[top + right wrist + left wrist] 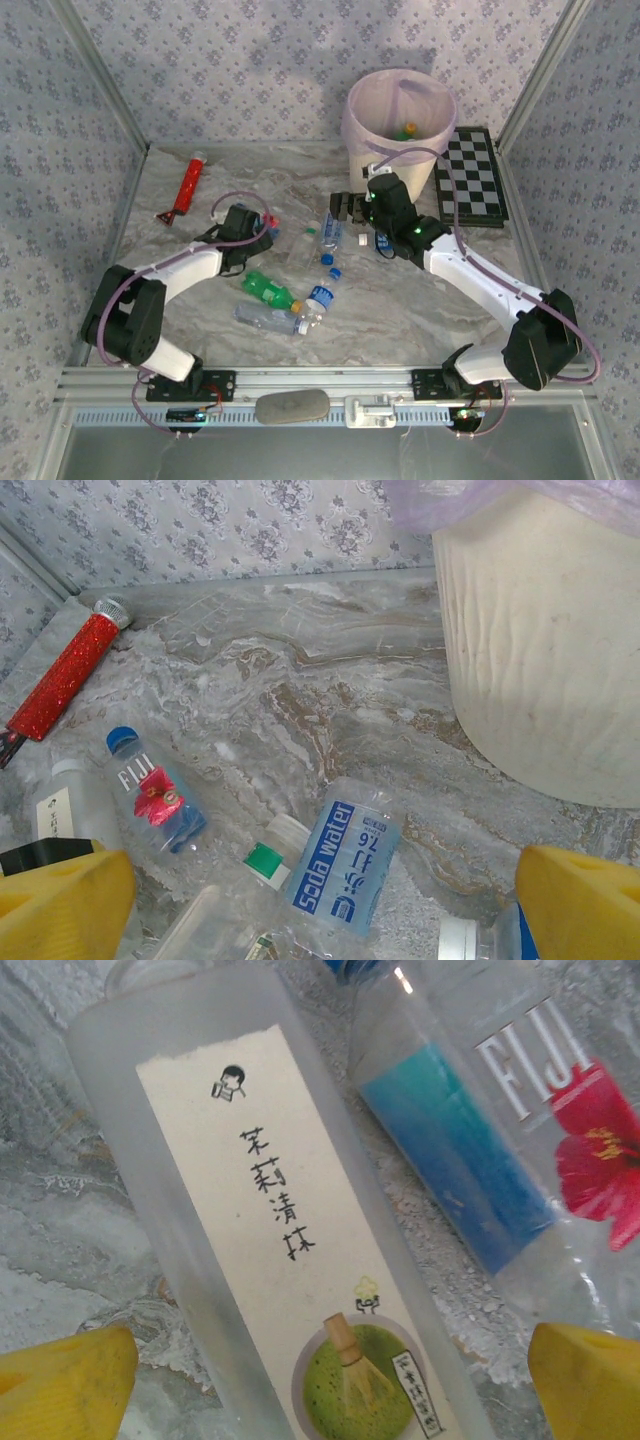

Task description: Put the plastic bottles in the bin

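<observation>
I am watching the left fingers [62,1385] standing wide open and gripping nothing, their yellow tips sitting at 7 and 5 o'clock in the left wrist view. A frosted bottle [270,1240] with a cream paper label is lying in the gap between them on the marble tabletop [60,1210], running from 11 o'clock down to 6 o'clock. I cannot tell whether either tip is touching it. Just beside it at 2 o'clock a clear Fiji bottle [500,1130] is lying, showing a blue panel and a red flower.

The right fingers [585,905] are also spread fully apart and holding nothing. A soda water bottle [345,865] is lying tilted between the tips, with a white-capped bottle [265,852] touching it at 9 o'clock. Farther out at 10 o'clock a red tube [65,675] is lying on the tabletop. At 2 o'clock the bin [540,650] is standing upright, near the right tip but apart from it.

From the top camera I am seeing a green bottle [268,288] lying at 5 o'clock from the left fingers, and one bottle [405,130] lying inside the bin. A checkerboard [472,175] is lying flat at the bin's 4 o'clock.
</observation>
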